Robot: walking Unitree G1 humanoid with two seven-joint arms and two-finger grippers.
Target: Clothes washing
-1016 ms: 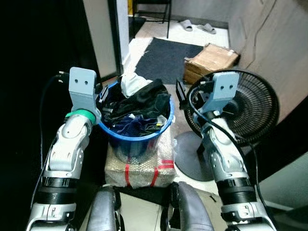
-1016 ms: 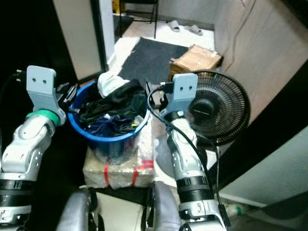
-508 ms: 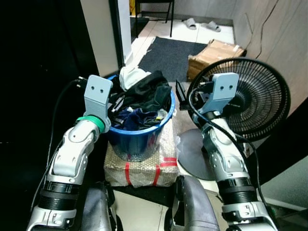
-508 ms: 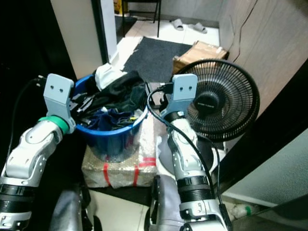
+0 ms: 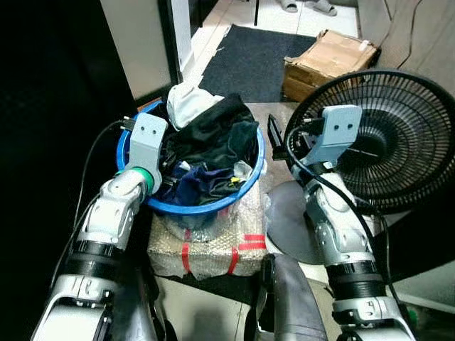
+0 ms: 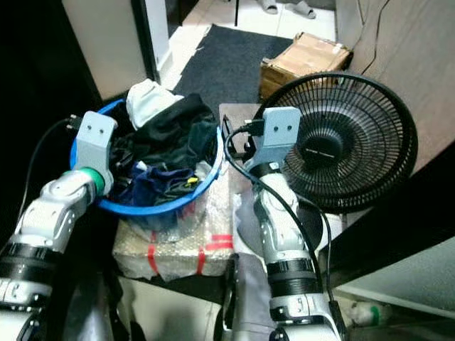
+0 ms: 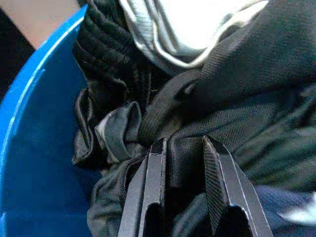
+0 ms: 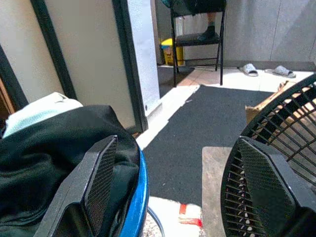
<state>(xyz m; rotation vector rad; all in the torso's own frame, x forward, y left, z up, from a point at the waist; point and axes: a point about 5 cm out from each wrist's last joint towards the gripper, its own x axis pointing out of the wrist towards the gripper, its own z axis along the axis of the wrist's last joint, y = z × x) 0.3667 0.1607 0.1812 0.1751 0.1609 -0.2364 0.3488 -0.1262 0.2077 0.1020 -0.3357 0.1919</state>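
Left gripper (image 7: pixel 183 163): fingers narrowly parted, pressed into dark clothes (image 5: pixel 213 138), grip unclear.
Right gripper (image 8: pixel 187 182): wide open, empty, between blue basket (image 5: pixel 245 188) and fan (image 5: pixel 398 135).

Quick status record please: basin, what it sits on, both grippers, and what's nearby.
Basin: blue basin, heaped with dark clothes and a white garment at the far side.
Support: plastic-wrapped box with red tape.
Left gripper: inside the basin, fingers slightly apart, pressed into black fabric.
Right gripper: open, raised between the basin's rim and the fan, holding nothing.
Nearby: black fan to the right, cardboard box and dark mat beyond.
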